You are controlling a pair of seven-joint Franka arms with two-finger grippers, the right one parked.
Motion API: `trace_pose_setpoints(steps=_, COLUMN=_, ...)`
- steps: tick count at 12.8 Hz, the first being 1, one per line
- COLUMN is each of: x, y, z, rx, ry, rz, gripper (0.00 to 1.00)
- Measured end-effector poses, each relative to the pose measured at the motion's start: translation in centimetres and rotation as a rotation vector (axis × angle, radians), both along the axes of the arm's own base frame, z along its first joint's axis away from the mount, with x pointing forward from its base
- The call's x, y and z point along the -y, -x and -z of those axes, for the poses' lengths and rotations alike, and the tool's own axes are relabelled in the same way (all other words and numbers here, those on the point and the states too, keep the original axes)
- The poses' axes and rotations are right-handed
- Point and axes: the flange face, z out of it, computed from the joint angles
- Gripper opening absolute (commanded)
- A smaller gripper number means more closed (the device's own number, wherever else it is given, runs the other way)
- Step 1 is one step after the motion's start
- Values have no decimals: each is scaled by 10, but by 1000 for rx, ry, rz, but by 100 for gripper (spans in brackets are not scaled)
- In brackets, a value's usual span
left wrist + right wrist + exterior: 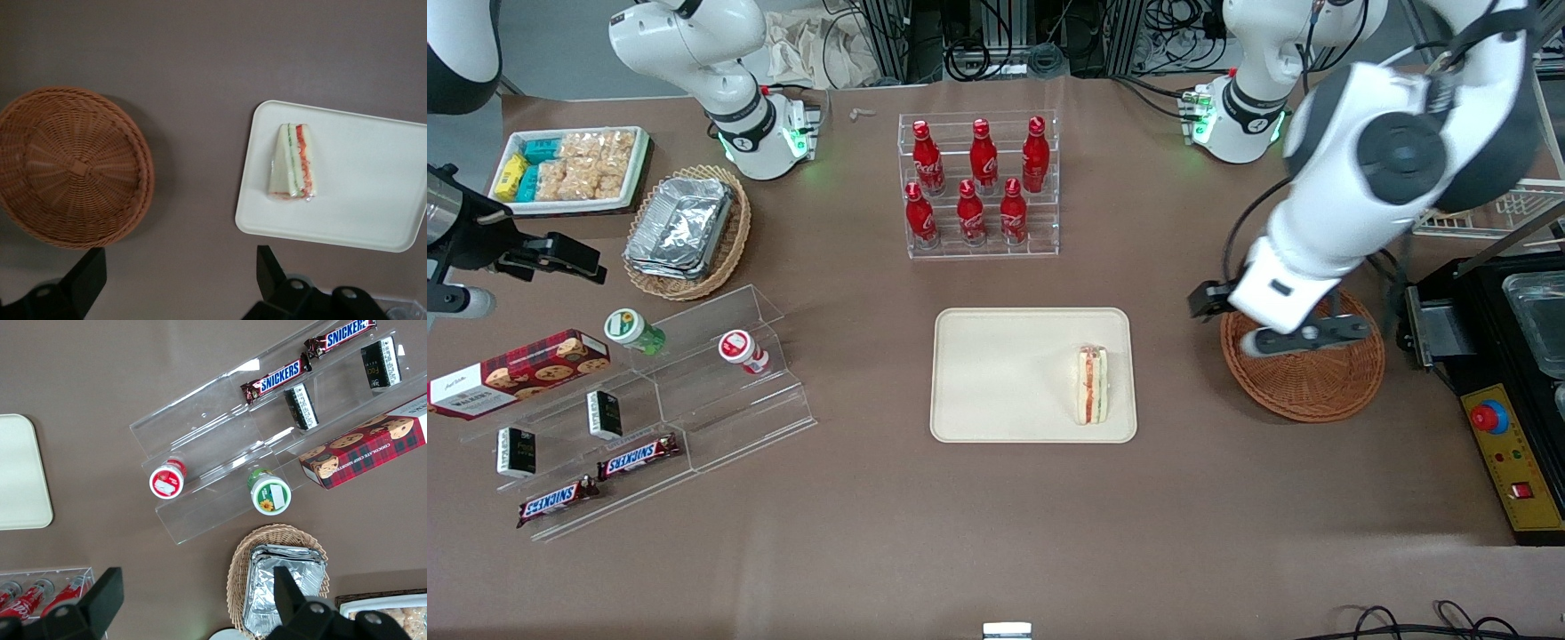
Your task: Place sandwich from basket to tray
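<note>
**Sandwich on the tray, fingers open above the basket**

The sandwich (1092,384) lies flat on the tray (996,373), at the tray's end toward the working arm, just inside the rim. From the front I see its pale bread with the red-orange and green filling running along the middle. On the wrist camera the sandwich (293,163) reads as a wedge, its pointed tip toward the tray (373,200) rim, filling stripes along one long edge, nothing touching it.

The basket (1307,378) sits on the brown table (960,533), beside the tray toward the working arm's end, with a strip of bare table between them. On the wrist camera the basket (70,167) shows only woven wicker inside, no food in it.

My gripper (1303,338) hangs above the basket, over the part of it farther from the front camera, clear of the weave. Its fingers (87,277) are spread wide and hold nothing; through the gap I see bare table between basket and tray.

Farther from the front camera than the tray stands a clear rack of red bottles (980,182). Toward the parked arm's end I see the paler oval basket with foil trays (685,231) and two Snickers bars (596,480) on a clear stepped stand
</note>
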Motion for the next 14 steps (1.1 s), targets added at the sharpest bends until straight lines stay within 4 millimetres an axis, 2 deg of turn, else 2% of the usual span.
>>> trace_pose_setpoints(steps=4, x=-83, y=7, z=-42, rx=34, ry=16, rz=-3, gripper=100)
trace_pose_setpoints(steps=8, x=-139, y=15, z=-64, rx=55, ry=21, rz=-39, gripper=100)
trace_pose_setpoints(steps=9, x=-144, y=17, z=-67, rx=58, ry=22, rz=-42, gripper=100)
trace_pose_setpoints(steps=14, x=-139, y=23, z=-78, rx=44, ry=20, rz=-33, gripper=100)
